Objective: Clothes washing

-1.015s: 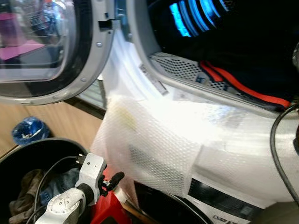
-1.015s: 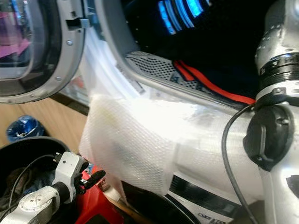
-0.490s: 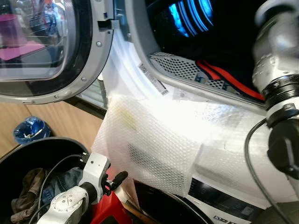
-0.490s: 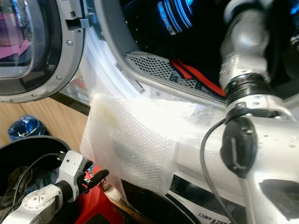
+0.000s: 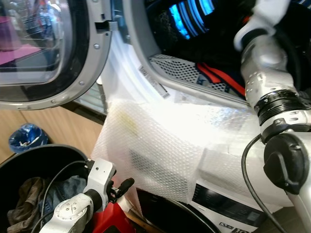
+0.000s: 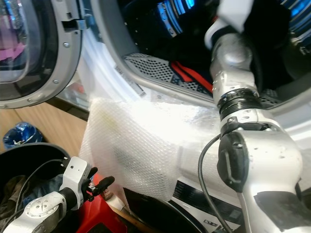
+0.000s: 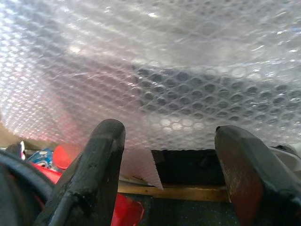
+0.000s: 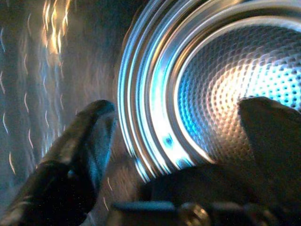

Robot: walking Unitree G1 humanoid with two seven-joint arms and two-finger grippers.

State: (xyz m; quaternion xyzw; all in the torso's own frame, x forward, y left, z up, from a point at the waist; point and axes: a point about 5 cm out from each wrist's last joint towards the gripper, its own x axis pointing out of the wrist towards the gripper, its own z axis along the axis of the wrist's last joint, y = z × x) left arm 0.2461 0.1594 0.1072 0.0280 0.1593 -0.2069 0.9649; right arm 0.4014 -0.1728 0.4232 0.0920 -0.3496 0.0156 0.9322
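The washing machine's round door [image 5: 48, 48] stands open at the left. Inside the dark drum [image 5: 204, 29] glows blue light, and a black garment with red stripes [image 5: 221, 77] lies at the drum's lower lip. My right arm [image 5: 272, 97] reaches into the drum mouth; my right gripper [image 8: 174, 136] is open inside it, facing the perforated drum wall [image 8: 244, 80], nothing between its fingers. My left gripper [image 7: 169, 141] is open, low by the basket, pointing at the bubble wrap [image 7: 155, 61]. Crumpled clothes [image 5: 29, 204] lie in the black basket [image 5: 34, 158].
Bubble wrap [image 5: 155, 145] hangs over the washer's front below the drum. A red object [image 5: 112, 221] sits under my left wrist [image 5: 99, 177]. A blue crumpled bag [image 5: 24, 137] lies on the wooden floor [image 5: 73, 128] beside the basket.
My right arm has swung in from the right and pushed into the drum opening, now covering part of the red-striped garment. The left arm has barely moved.
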